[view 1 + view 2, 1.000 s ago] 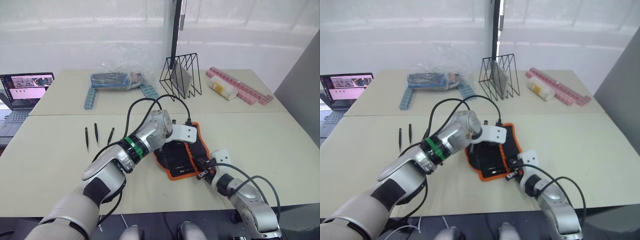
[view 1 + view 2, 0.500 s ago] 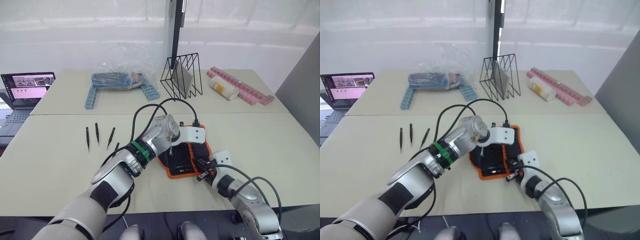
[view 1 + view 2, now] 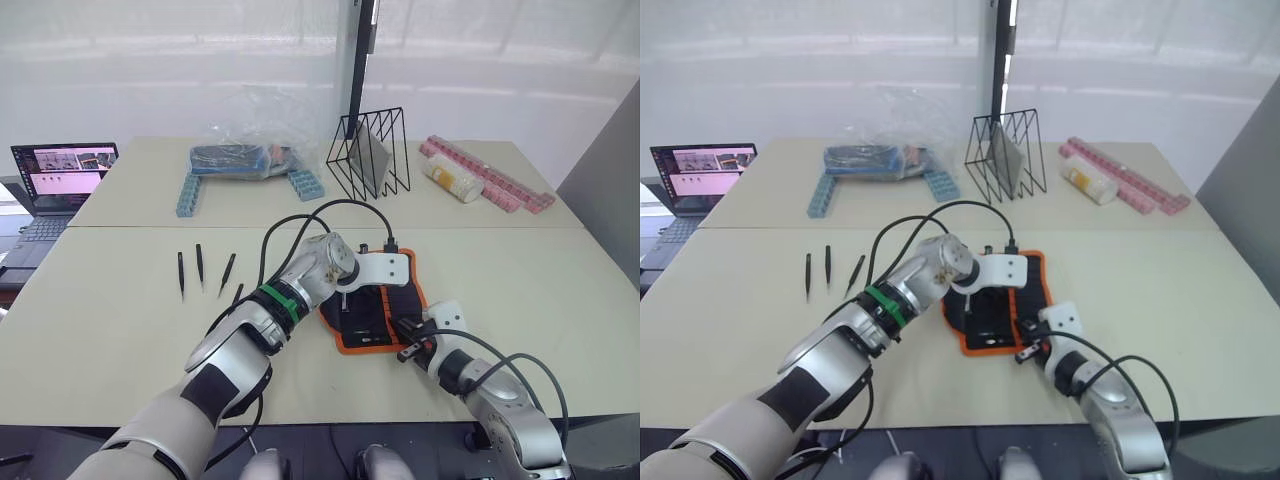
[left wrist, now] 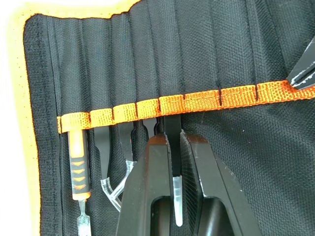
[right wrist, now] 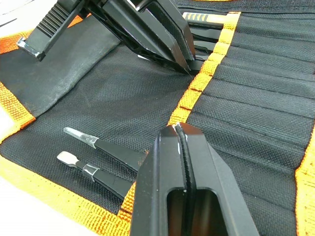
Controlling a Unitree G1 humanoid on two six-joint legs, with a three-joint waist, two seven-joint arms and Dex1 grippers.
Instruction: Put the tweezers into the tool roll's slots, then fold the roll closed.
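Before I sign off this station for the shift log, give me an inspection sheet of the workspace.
Surface: pale table, seam across it.
Job's things: tool roll open flat; four tweezers loose on the robot's left; one tweezer going into a slot.
Clutter: plastic bag, blue strips, wire rack, pink blocks, laptop.
Grippers: left gripper shut on that tweezer; right gripper shut, resting on the roll's near edge.
Cables: black cable looping over the left arm.
Surroundings: white curtain, dark pole.
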